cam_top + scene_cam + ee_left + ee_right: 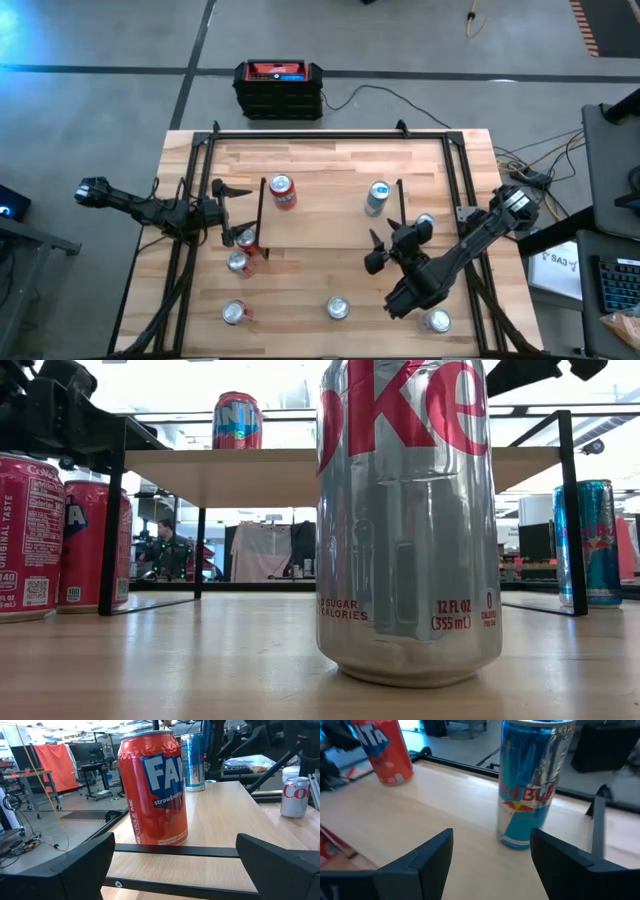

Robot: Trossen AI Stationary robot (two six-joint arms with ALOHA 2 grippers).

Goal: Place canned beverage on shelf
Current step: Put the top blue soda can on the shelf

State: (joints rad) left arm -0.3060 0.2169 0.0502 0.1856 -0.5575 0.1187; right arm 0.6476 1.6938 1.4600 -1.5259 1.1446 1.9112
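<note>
The shelf (330,225) stands mid-table. On its top stand a red strawberry soda can (283,190) (152,787) at the far left and a blue-and-silver energy drink can (377,197) (532,785) at the far right. My right gripper (378,252) (492,862) hovers over the shelf's near right part. It is open and points at the blue can, which stands just beyond its fingertips, untouched. My left gripper (232,212) (175,870) waits open at the shelf's left end, facing the red can across the black rail (175,851).
Two red cans (245,240) (237,262) stand by the shelf's near left leg. Three more cans (234,312) (338,308) (436,320) stand along the near edge. Another blue can (598,543) stands on the table right of the shelf. A black-and-red box (279,88) sits behind the table.
</note>
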